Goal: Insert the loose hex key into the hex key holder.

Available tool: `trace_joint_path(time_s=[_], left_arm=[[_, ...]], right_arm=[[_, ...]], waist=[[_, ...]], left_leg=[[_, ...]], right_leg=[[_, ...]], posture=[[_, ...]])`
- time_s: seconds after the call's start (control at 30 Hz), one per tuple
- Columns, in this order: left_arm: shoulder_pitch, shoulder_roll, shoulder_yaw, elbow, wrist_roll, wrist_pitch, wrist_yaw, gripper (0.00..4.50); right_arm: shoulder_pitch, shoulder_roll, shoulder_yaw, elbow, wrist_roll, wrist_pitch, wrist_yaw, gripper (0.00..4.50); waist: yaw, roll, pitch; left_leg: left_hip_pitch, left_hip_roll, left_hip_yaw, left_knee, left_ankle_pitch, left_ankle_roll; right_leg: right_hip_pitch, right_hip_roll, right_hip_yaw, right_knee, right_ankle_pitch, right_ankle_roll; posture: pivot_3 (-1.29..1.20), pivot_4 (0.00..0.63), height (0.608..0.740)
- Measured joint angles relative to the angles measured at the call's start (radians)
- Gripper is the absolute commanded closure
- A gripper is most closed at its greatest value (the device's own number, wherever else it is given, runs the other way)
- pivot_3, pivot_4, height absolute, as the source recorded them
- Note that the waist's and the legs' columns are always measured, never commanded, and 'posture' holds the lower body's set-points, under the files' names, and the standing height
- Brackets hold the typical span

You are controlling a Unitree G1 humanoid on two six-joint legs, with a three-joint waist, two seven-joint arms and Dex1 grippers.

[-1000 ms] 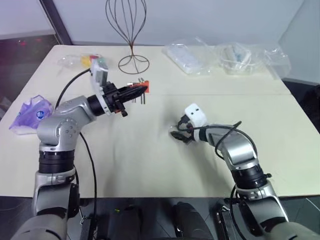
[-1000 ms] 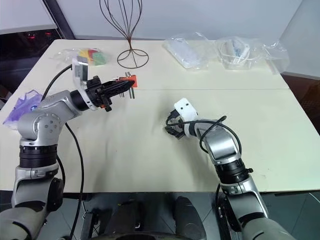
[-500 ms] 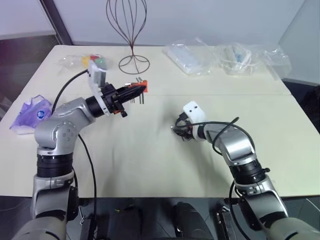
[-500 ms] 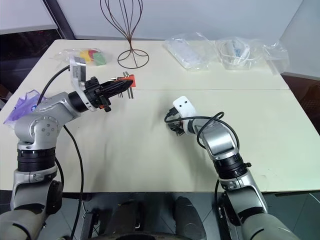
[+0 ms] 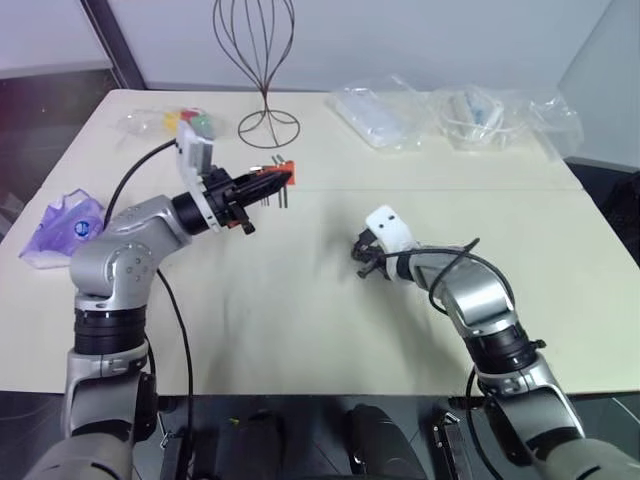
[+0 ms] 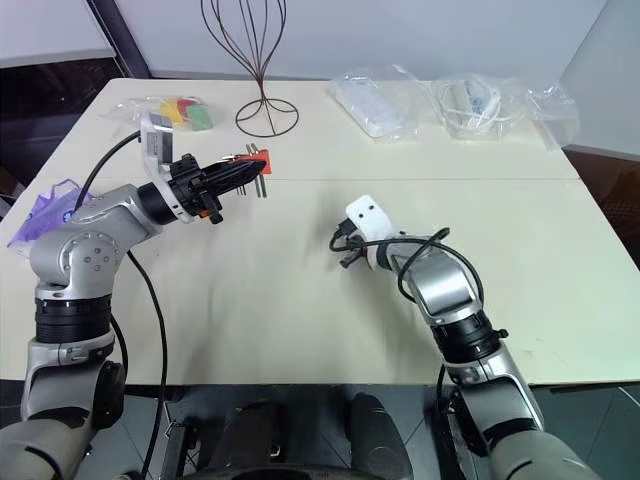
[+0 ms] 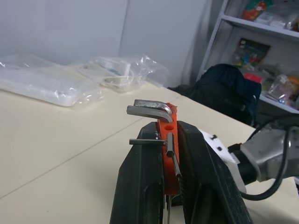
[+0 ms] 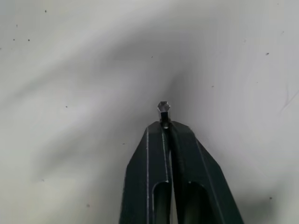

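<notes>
Cream laminate covers the table point(image 5: 300, 330), and most of it lies bare in front of the robot, which gives both arms room to work. Along the far edge sit a wire stand point(image 5: 255, 60), some clear plastic bags point(image 5: 450, 115) and a purple packet point(image 5: 60, 225) off to the left, all well apart from the job.

Next in size are the two arms. The left gripper point(image 5: 262, 185) is raised above the table and reaches forward and to the right, its fingers closed on the hex key holder point(image 7: 167, 154). In the left wrist view the orange-red block is squeezed between the two black fingers with its grey keys poking out past the tips. Holding it up and turned toward the other arm looks meant to present it for loading.

The right gripper point(image 6: 343, 250) is low over the middle of the table, angled down. Its fingers are pressed together on the loose hex key point(image 8: 163, 107); the right wrist view shows a small hexagonal end of the rod jutting just past the fingertips. A pinch so close to the tip should leave that end free to enter a slot, I would guess.

Key and holder are well apart, so the insertion is not yet done. Lining up so thin a rod will need care, since it could twist in the pinch.
</notes>
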Motion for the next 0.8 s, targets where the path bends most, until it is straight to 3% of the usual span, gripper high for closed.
trace_joint_path(time_s=[0.07,0.2,0.4,0.57,0.8], left_arm=[[-0.014,-0.024,-0.025,0.022,0.018,-0.015,0.003,4.5],[-0.032,-0.044,-0.066,0.053,0.05,-0.037,0.001,4.5],[-0.089,-0.05,-0.078,0.129,0.087,-0.072,-0.013,4.5],[-0.146,-0.063,-0.082,0.194,0.11,-0.099,-0.024,4.5],[-0.214,-0.073,-0.084,0.228,0.118,-0.098,-0.045,4.5]], right_arm=[[-0.005,0.095,-0.1,0.003,0.03,-0.136,-0.07,4.44],[-0.081,0.161,-0.187,-0.014,0.058,-0.382,-0.144,4.44],[-0.162,0.336,-0.286,0.0,0.183,-0.6,-0.197,4.44],[-0.214,0.445,-0.298,0.046,0.28,-0.752,-0.193,4.44],[-0.217,0.45,-0.219,0.19,0.244,-0.983,-0.231,4.44]], waist=[[-0.002,0.0,0.0],[-0.002,0.0,0.0],[-0.003,0.0,0.0],[-0.001,0.0,0.0],[-0.007,0.0,0.0]], left_leg=[[0.0,0.0,0.0,-0.001,0.0,0.0],[0.0,0.001,0.0,-0.002,0.0,0.0],[0.0,0.001,0.0,-0.002,0.0,0.0],[0.0,0.001,0.0,-0.002,0.0,0.0],[0.0,0.001,0.001,-0.003,0.0,0.0]], right_leg=[[-0.001,0.001,0.001,0.001,0.0,0.0],[-0.002,0.0,0.001,0.001,0.0,0.0],[-0.003,0.001,0.001,0.001,0.0,0.0],[-0.003,0.0,0.0,0.002,0.0,0.0],[-0.003,0.0,0.001,0.002,0.0,0.0]], posture=[[0.0,0.15,0.74],[0.0,0.15,0.74],[0.0,0.15,0.74],[0.0,0.15,0.74],[0.0,0.15,0.74]])
